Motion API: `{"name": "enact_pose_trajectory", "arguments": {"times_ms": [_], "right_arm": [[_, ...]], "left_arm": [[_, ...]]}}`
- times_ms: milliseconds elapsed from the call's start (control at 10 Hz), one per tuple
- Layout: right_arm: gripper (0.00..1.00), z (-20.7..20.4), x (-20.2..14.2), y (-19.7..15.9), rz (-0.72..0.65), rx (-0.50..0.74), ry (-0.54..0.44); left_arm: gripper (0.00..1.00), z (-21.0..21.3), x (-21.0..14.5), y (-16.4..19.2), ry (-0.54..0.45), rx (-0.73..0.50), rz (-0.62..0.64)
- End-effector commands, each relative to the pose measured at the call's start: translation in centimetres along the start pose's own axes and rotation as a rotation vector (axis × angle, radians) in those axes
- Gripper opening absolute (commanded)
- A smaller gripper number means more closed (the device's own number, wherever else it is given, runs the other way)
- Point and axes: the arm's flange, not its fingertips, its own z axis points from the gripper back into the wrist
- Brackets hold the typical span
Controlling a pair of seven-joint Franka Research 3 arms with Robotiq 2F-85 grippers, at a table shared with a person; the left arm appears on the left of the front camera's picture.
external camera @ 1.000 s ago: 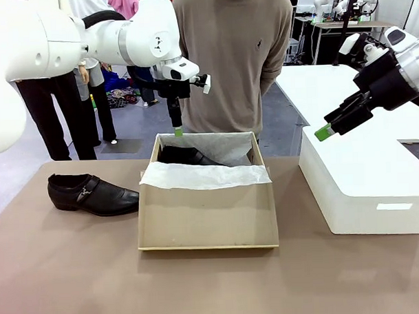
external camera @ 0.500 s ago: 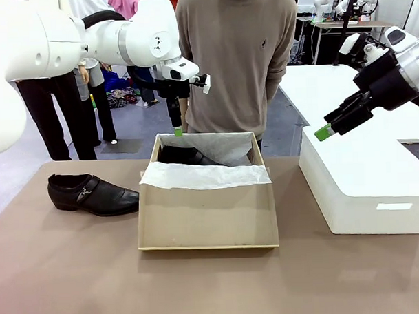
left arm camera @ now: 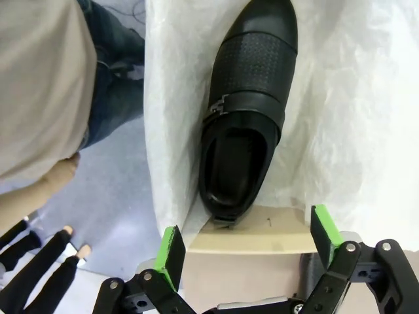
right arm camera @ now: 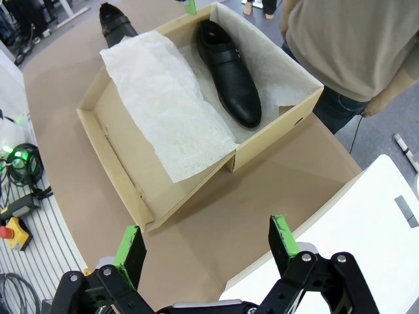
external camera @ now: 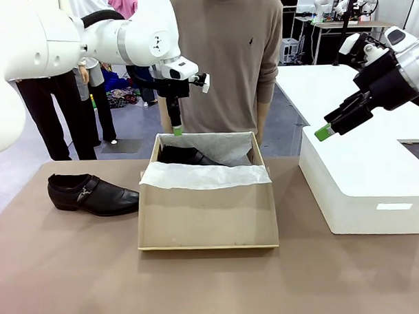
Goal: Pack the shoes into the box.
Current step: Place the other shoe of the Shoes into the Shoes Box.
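Only the person behind the box has shifted; one shoe lies inside, the other shoe on the counter beside it. Your left end effector hovers spread above the boxed shoe, your right end effector spread near the white box.

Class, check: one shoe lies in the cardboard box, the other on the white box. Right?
No. One shoe lies in the cardboard box, but the other shoe is on the table, left of it, as the front view shows.
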Motion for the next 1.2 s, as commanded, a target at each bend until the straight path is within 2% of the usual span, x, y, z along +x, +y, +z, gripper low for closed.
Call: {"name": "enact_pose_trajectory", "arguments": {"times_ms": [0, 300, 600, 800, 900, 1100], "right_arm": [[1.00, -0.1, 0.1, -0.3, 0.008, 0.015, -0.026], [1.00, -0.1, 0.1, -0.3, 0.008, 0.015, -0.026], [1.00, -0.1, 0.1, -0.3, 0.008, 0.015, -0.026], [1.00, -0.1, 0.1, -0.3, 0.008, 0.015, -0.026], [1.00, -0.1, 0.1, -0.3, 0.008, 0.015, -0.026], [1.00, -0.1, 0.1, -0.3, 0.008, 0.015, -0.026]], "left_arm": [[1.00, 2.2, -3.2, -2.1, 0.008, 0.032, -0.026], [1.00, 4.7, -9.7, -4.7, -0.042, 0.058, -0.083], [1.00, 6.8, -18.3, -6.4, -0.121, 0.083, -0.105], [1.00, 7.3, -22.9, -6.0, -0.130, 0.072, -0.092], [1.00, 7.1, -24.4, -5.1, -0.102, 0.052, -0.104], [1.00, 6.8, -26.6, -3.8, -0.068, 0.047, -0.214]]}}
